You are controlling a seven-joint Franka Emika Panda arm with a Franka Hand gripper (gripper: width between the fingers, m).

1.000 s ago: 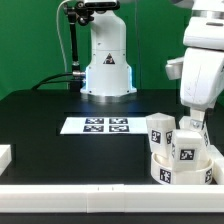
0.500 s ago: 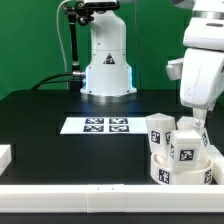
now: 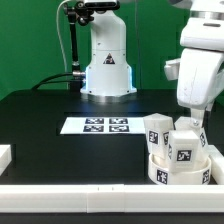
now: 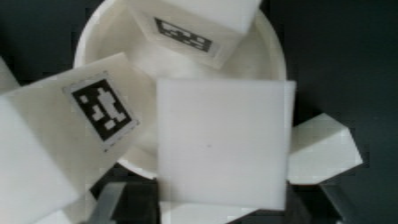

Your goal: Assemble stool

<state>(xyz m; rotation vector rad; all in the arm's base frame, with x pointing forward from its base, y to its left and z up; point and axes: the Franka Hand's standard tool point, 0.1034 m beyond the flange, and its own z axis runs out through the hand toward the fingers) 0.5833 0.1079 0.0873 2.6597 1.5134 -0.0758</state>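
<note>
The white round seat (image 3: 178,170) lies at the exterior view's right near the table's front edge, with three blocky tagged legs on it. One leg (image 3: 157,130) stands at the left and one (image 3: 184,150) at the front. My gripper (image 3: 191,120) reaches down onto the third leg (image 3: 190,131) behind them. In the wrist view that leg (image 4: 222,140) is a plain white block between my fingers (image 4: 118,195), and my gripper (image 4: 222,200) looks shut on it. The seat's bowl (image 4: 267,65) and two tagged legs (image 4: 98,105) (image 4: 192,33) lie around it.
The marker board (image 3: 94,125) lies flat in the middle of the black table. The robot's base (image 3: 107,60) stands behind it. A long white rail (image 3: 70,192) runs along the front edge, and a white block (image 3: 4,155) sits at the exterior view's left.
The gripper, the seat and its legs have shifted slightly toward the exterior view's left.
</note>
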